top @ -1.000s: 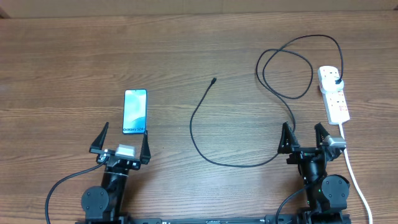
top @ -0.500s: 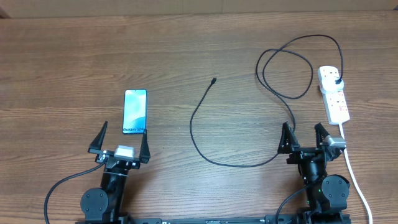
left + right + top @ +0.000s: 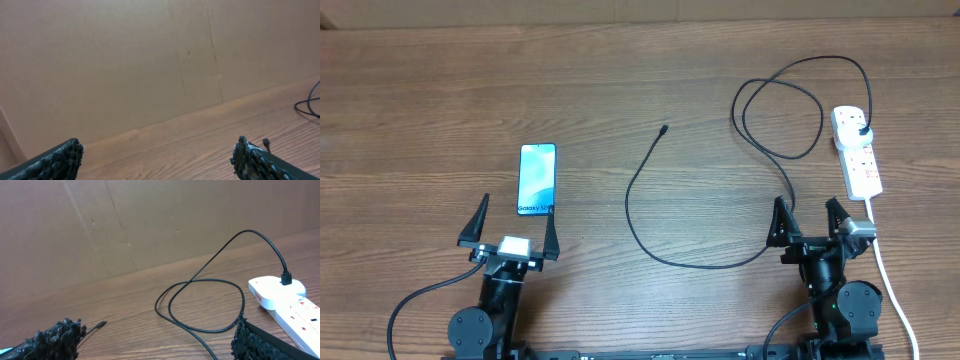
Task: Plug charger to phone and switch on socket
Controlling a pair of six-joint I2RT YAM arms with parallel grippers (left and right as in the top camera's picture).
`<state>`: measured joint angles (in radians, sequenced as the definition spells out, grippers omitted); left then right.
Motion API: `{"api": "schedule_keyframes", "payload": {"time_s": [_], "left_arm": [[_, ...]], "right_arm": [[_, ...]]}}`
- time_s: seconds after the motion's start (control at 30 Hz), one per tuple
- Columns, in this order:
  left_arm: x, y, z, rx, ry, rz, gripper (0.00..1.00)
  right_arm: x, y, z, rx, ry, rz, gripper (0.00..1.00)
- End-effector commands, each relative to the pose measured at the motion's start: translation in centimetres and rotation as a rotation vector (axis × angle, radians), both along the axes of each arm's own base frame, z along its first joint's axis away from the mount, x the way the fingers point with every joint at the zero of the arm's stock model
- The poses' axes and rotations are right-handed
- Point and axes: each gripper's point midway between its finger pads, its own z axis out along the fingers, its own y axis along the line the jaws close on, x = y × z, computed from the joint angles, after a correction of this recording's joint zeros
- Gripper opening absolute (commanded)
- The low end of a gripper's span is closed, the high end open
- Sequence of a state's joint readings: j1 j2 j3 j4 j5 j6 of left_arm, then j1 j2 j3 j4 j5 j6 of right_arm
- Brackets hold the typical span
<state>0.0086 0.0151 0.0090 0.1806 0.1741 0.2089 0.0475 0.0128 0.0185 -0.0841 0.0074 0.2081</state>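
Observation:
The phone (image 3: pixel 537 179) lies screen-up, left of centre, just beyond my left gripper (image 3: pixel 517 208), which is open and empty. The charger's black cable (image 3: pixel 628 200) curves across the middle of the table, and its free connector tip (image 3: pixel 664 129) lies on the wood. Its black plug (image 3: pixel 861 128) sits in a white adapter in the far outlet of the white power strip (image 3: pixel 858 160) at the right. My right gripper (image 3: pixel 804 202) is open and empty, with the cable passing by its left finger. The right wrist view shows the gripper (image 3: pixel 155 335), cable loop (image 3: pixel 200 282), plug (image 3: pixel 286 278) and strip (image 3: pixel 285 300). The left wrist view shows open fingers (image 3: pixel 157 155); the phone is out of view there.
The power strip's white cord (image 3: pixel 888 275) runs down the right side past my right arm's base. A brown cardboard wall (image 3: pixel 150 60) stands along the table's far edge. The table is brown wood (image 3: pixel 440 110).
My left gripper has risen slightly. The right arm, phone and cable have not moved.

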Motion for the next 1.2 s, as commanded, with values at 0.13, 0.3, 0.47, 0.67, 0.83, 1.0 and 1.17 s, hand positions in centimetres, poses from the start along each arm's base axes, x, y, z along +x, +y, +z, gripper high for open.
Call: {"api": "schedule_keyframes", "payload": {"time_s": [0.13, 0.3, 0.47, 0.67, 0.83, 1.0, 1.17], "left_arm": [[0.1, 0.7, -0.1, -0.102, 0.013, 0.024, 1.00], [0.2, 1.4, -0.5, -0.158, 0.034, 0.055, 1.00], [0.2, 1.5, -0.4, -0.181, 0.035, 0.059, 1.00], [0.2, 1.5, -0.5, -0.183, 0.037, 0.059, 0.99], [0.2, 1.5, -0.5, -0.183, 0.037, 0.059, 0.99], [0.2, 1.5, -0.5, -0.183, 0.036, 0.059, 1.00], [0.2, 1.7, -0.3, -0.184, 0.032, 0.068, 1.00]], "right_arm": [[0.0, -0.2, -0.3, -0.003, 0.001, -0.012, 1.00], [0.0, -0.2, -0.3, -0.003, 0.001, -0.012, 1.00], [0.0, -0.2, -0.3, -0.003, 0.001, -0.012, 1.00], [0.0, -0.2, -0.3, -0.003, 0.001, -0.012, 1.00], [0.0, -0.2, -0.3, -0.003, 0.001, -0.012, 1.00], [0.0, -0.2, -0.3, -0.003, 0.001, -0.012, 1.00], [0.0, -0.2, -0.3, -0.003, 0.001, -0.012, 1.00]]}}
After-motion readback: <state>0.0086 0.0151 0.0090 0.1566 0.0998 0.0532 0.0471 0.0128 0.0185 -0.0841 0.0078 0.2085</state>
